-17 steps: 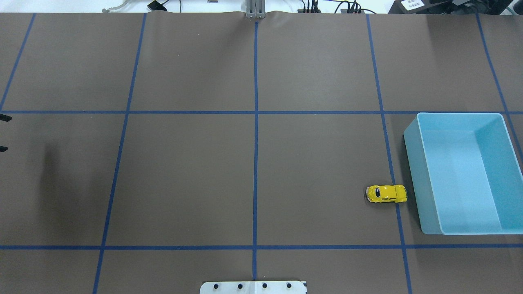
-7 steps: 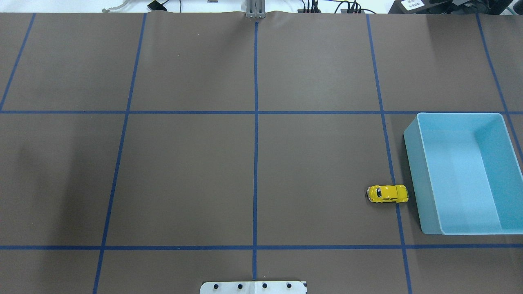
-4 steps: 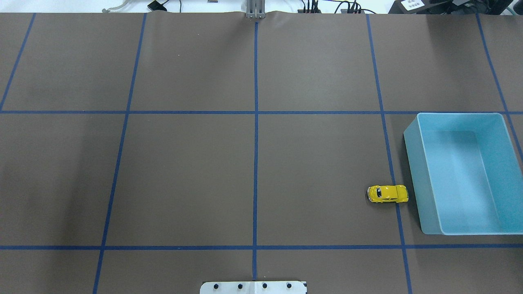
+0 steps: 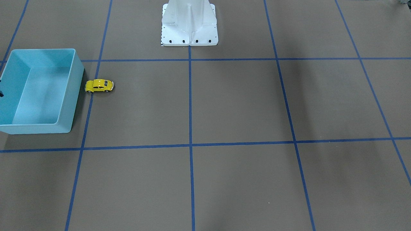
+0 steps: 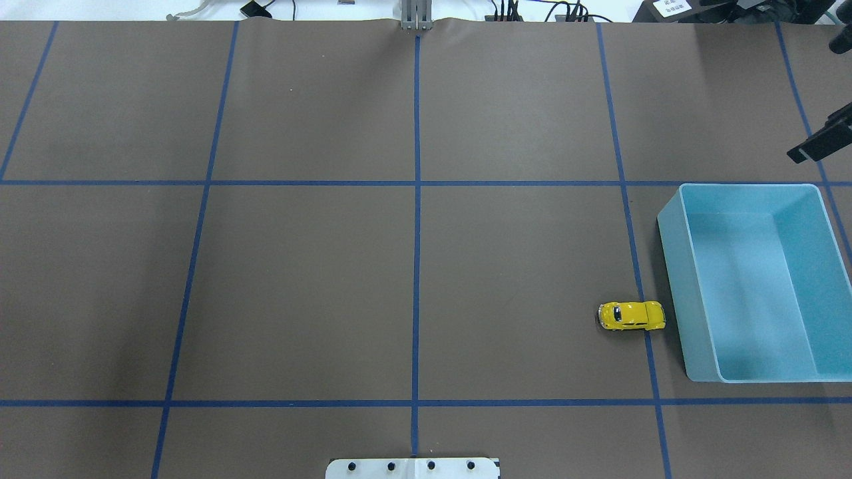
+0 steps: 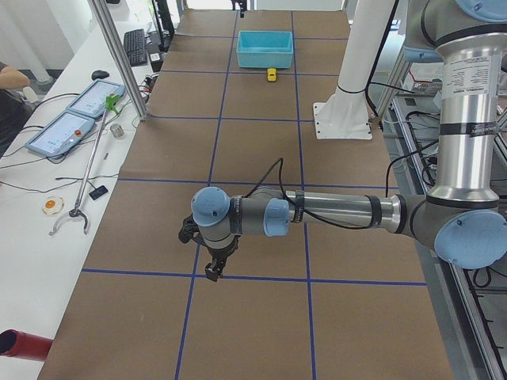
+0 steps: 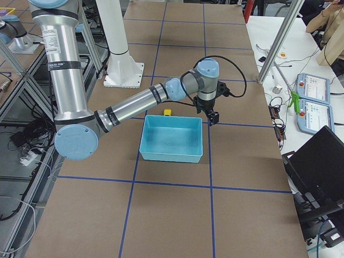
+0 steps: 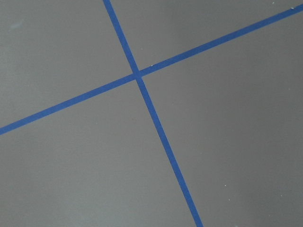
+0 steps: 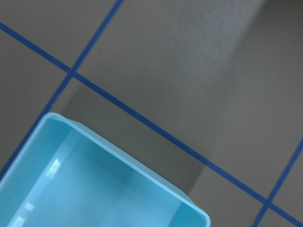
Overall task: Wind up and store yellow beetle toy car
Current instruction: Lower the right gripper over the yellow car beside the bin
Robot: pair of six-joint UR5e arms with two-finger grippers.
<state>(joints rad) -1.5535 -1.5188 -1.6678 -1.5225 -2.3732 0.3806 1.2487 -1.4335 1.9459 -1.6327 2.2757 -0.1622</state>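
The yellow beetle toy car (image 5: 632,316) stands on the brown table just left of the light-blue bin (image 5: 679,299), apart from its wall; it also shows in the front view (image 4: 99,85). The bin (image 4: 72,99) holds nothing. My right gripper (image 7: 213,118) hangs above the table beyond the bin's far side. Two of its dark fingers (image 5: 822,141) poke in at the overhead view's right edge, well apart and holding nothing. My left gripper (image 6: 212,273) hovers over a tape crossing far from the car; it is open.
The white robot base plate (image 5: 413,468) sits at the table's near middle edge. Blue tape lines (image 5: 417,199) grid the table. A side bench with tablets (image 6: 75,127) and a metal post (image 6: 119,55) runs along the table's far edge.
The left gripper's dark tips left the overhead view's left edge. The right gripper's dark fingers have come in at the right edge, beyond the bin. The car and bin have not moved.
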